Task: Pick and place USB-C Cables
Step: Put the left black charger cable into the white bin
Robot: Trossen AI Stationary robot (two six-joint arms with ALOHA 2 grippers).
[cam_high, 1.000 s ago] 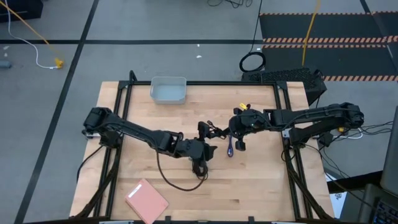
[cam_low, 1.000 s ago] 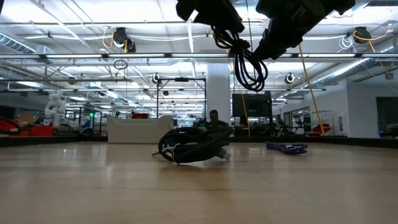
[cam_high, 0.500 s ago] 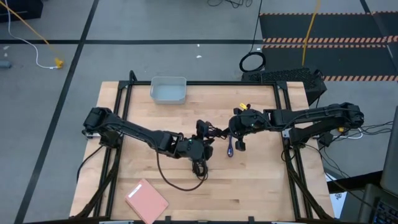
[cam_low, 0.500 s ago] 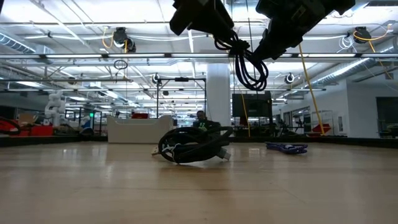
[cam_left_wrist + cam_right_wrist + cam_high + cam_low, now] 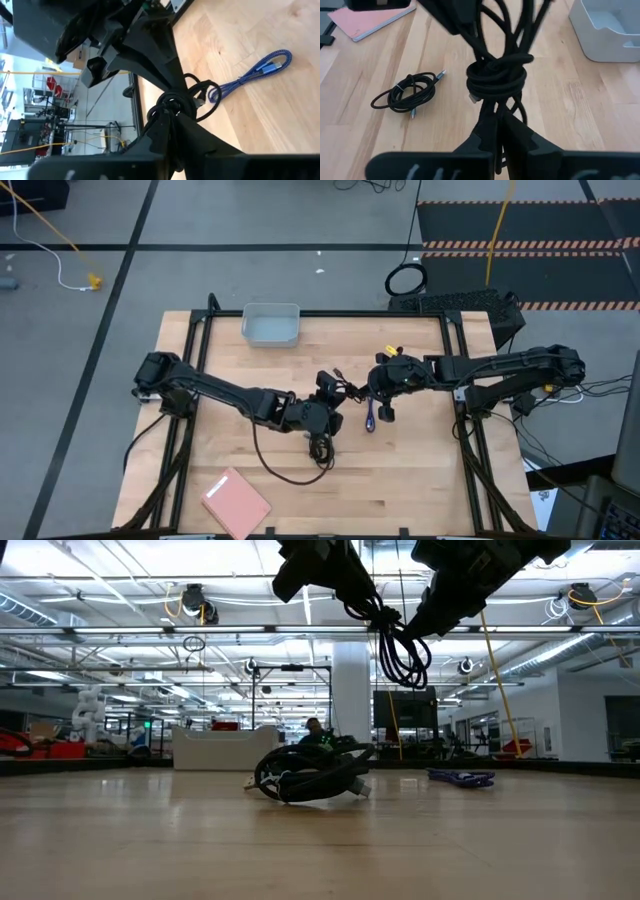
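Grey concrete floor (image 5: 250, 220) all around the wooden table (image 5: 420, 470), crossed by dark lines. Black mat (image 5: 520, 225) with orange-striped edges at upper right. Yellow cord (image 5: 45, 220) trailing across the upper left. In the low view, long ceiling light strips (image 5: 150, 580), a white pillar (image 5: 352, 685) at centre, the grey bin (image 5: 222, 748) left of it.

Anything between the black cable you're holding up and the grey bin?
Nothing lies on the bare table between the black cable and the grey bin. But the left gripper and right gripper both clamp the cable in the air, with the left gripper on the bin's side.
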